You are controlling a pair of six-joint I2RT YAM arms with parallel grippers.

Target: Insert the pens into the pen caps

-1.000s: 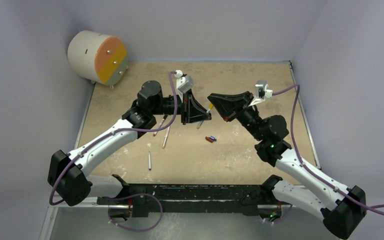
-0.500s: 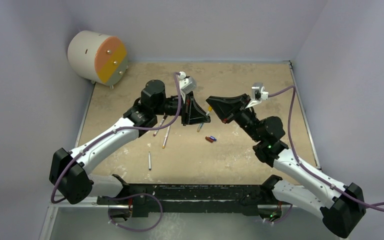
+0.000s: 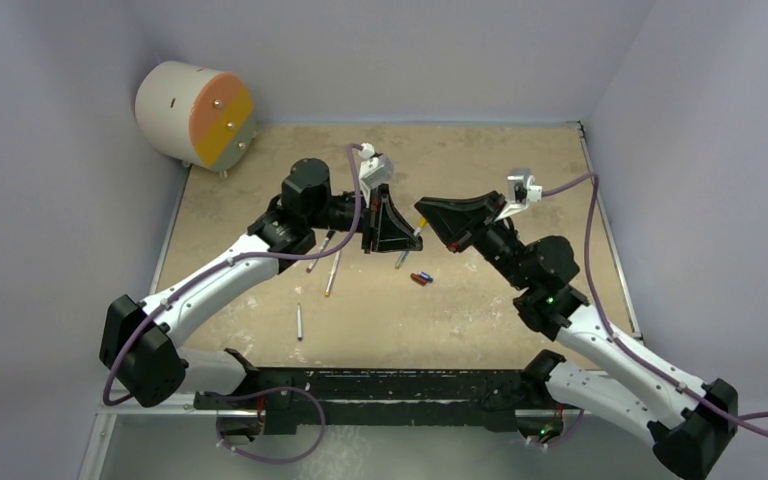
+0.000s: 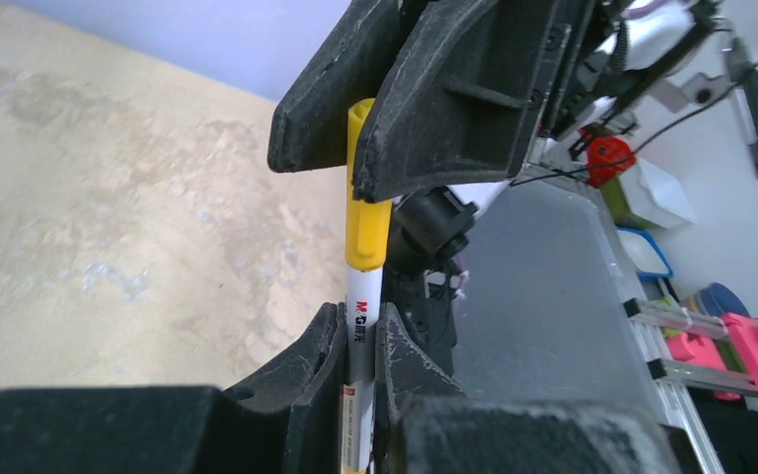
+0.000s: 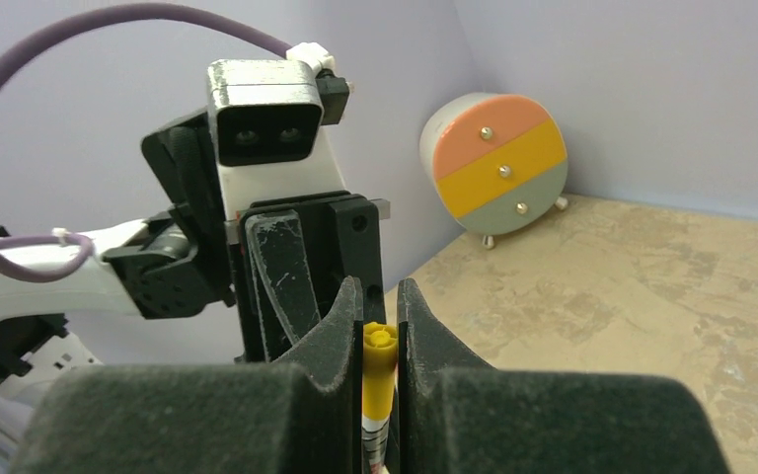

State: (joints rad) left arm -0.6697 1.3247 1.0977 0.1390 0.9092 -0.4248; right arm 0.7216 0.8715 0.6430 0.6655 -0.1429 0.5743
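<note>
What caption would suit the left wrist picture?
Left gripper holds a white pen; right gripper grips its yellow cap.

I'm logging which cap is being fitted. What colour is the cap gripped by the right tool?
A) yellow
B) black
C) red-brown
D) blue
A: in the right wrist view the right tool is closed on a yellow cap. The left wrist view shows that cap sitting over the end of the pen, which the left tool grips.
</note>
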